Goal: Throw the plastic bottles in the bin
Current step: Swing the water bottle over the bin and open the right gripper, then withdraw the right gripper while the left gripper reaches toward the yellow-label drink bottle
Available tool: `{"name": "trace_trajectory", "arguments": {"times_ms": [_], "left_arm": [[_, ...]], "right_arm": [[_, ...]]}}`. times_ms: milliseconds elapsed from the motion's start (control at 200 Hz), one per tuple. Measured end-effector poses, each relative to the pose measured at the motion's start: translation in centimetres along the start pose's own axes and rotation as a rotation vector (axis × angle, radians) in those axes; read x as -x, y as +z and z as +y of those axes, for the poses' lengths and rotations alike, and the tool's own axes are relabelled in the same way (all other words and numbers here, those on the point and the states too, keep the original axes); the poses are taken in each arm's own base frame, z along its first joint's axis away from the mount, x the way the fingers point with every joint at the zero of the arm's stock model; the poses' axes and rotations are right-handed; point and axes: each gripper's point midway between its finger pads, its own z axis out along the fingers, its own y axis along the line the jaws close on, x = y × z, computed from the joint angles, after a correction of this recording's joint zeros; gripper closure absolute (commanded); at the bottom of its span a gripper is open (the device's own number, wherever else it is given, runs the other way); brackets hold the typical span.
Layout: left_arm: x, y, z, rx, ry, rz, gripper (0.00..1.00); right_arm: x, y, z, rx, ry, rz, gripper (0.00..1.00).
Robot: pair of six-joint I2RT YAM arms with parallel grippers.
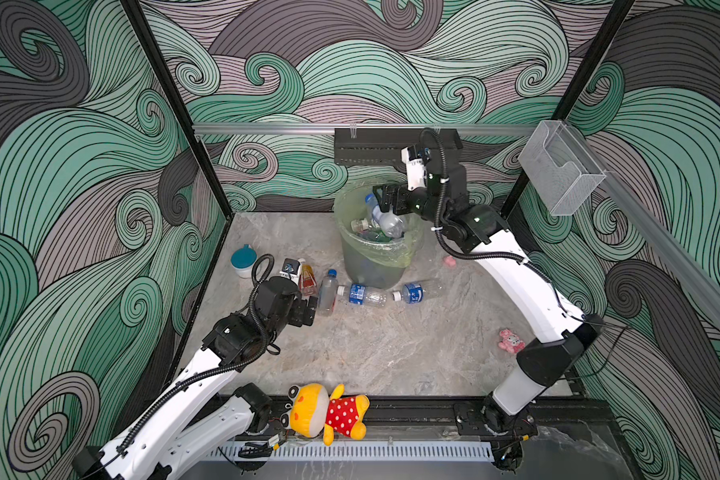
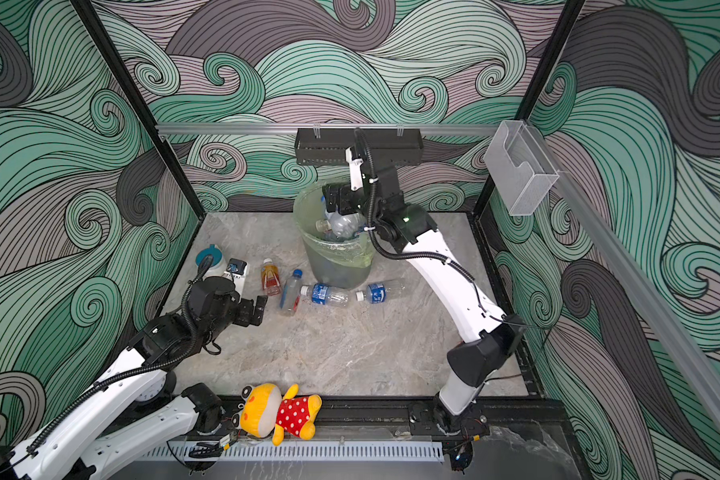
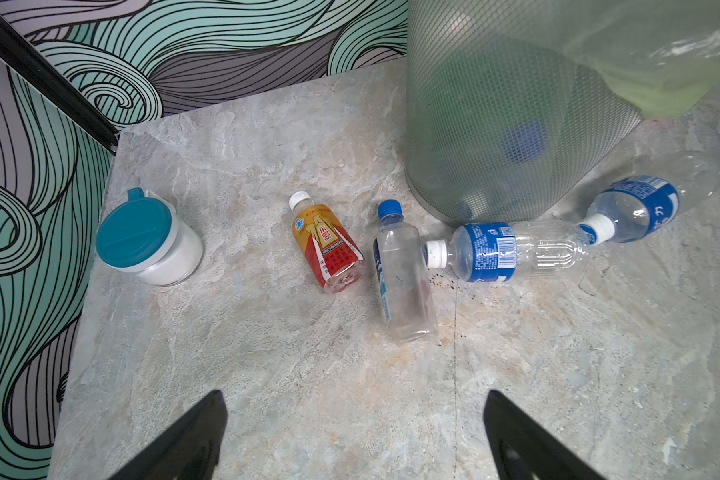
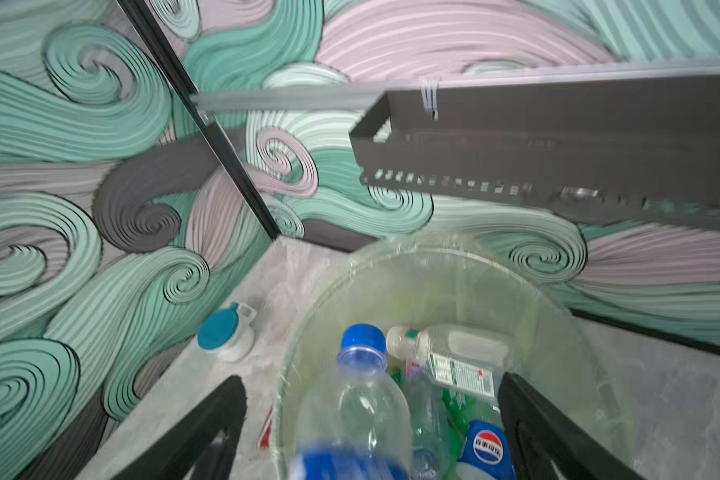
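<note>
Fingers (image 4: 221,411) of the right gripper (image 4: 373,380) stand spread above the bin (image 1: 362,270), a blue-capped clear bottle (image 4: 362,399) untouched between them over other bottles (image 4: 458,361) inside, while the left gripper (image 3: 355,395), spread and empty, hovers near four bottles (image 3: 404,274) lying at the bin's foot on open tabletop (image 1: 391,345).

A lab robot cell is indicated: the table (image 1: 391,353) is enclosed by swirl-printed panels (image 1: 350,62) and aluminium rails (image 1: 267,129).

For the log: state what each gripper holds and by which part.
Nothing. Left gripper open over bare table; right gripper open above the bin, jaws clear of the blue-capped bottle between them.
</note>
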Motion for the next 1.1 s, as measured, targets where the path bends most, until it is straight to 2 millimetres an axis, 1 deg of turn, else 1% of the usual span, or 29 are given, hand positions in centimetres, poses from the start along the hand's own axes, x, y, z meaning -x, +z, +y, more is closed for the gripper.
{"name": "trace_trajectory", "arguments": {"times_ms": [45, 110, 175, 245, 260, 320, 380, 430, 486, 576, 656, 711, 781, 846, 921, 1101], "left_arm": [[-0.1, -0.1, 0.1, 0.0, 0.0, 0.0, 0.01], [-0.2, -0.2, 0.2, 0.002, 0.001, 0.003, 0.01], [-0.3, -0.1, 0.3, 0.008, 0.0, 0.009, 0.01], [-0.4, 0.3, 0.4, 0.017, 0.002, 0.023, 0.01], [-0.5, 0.5, 0.3, 0.019, 0.003, 0.029, 0.01], [-0.8, 1.0, 0.4, 0.028, 0.005, 0.05, 0.01], [-1.2, 1.7, 0.3, 0.039, 0.01, 0.079, 0.01], [-1.6, 2.4, 0.2, 0.049, 0.012, 0.109, 0.01], [-1.9, 3.1, 0.3, 0.061, 0.007, 0.135, 0.01], [-2.3, 3.9, 0.5, 0.075, -0.008, 0.163, 0.01], [-2.5, 4.7, 0.7, 0.081, -0.033, 0.181, 0.01], [-2.7, 5.4, 0.8, 0.085, -0.049, 0.198, 0.01], [-2.9, 6.3, 0.9, 0.091, -0.073, 0.222, 0.01], [-2.9, 7.3, 1.1, 0.099, -0.092, 0.244, 0.01], [-2.8, 8.4, 1.3, 0.106, -0.109, 0.268, 0.01], [-1.5, 11.4, 1.5, 0.116, -0.136, 0.293, 0.01]], "right_arm": [[-1.0, -0.1, -0.2, -0.004, -0.008, 0.023, 0.0], [-2.0, -1.4, -0.4, -0.006, -0.02, 0.035, 0.0], [-2.2, -3.9, -0.5, -0.004, -0.028, 0.019, 0.0], [-1.5, -7.1, -0.5, 0.004, -0.029, -0.031, 0.0], [-1.2, -8.1, -0.5, 0.006, -0.028, -0.05, 0.0], [-0.6, -10.7, -0.6, 0.012, -0.026, -0.1, 0.0], [-0.5, -12.8, -0.7, 0.014, -0.022, -0.139, 0.0], [-0.8, -14.0, -0.9, 0.012, -0.018, -0.155, 0.0], [-1.5, -14.7, -1.1, 0.008, -0.014, -0.155, 0.0], [-3.4, -14.8, -1.6, -0.003, -0.007, -0.125, 0.0], [-5.9, -14.5, -2.2, -0.017, 0.001, -0.077, 0.0], [-7.9, -14.4, -2.7, -0.027, 0.006, -0.037, 0.0], [-10.4, -14.5, -3.2, -0.04, 0.016, 0.007, 0.0], [-12.3, -14.9, -3.7, -0.05, 0.026, 0.034, 0.0], [-13.8, -15.5, -4.1, -0.056, 0.036, 0.049, 0.0], [-16.7, -17.1, -4.3, -0.045, 0.048, 0.08, 0.0]]}}
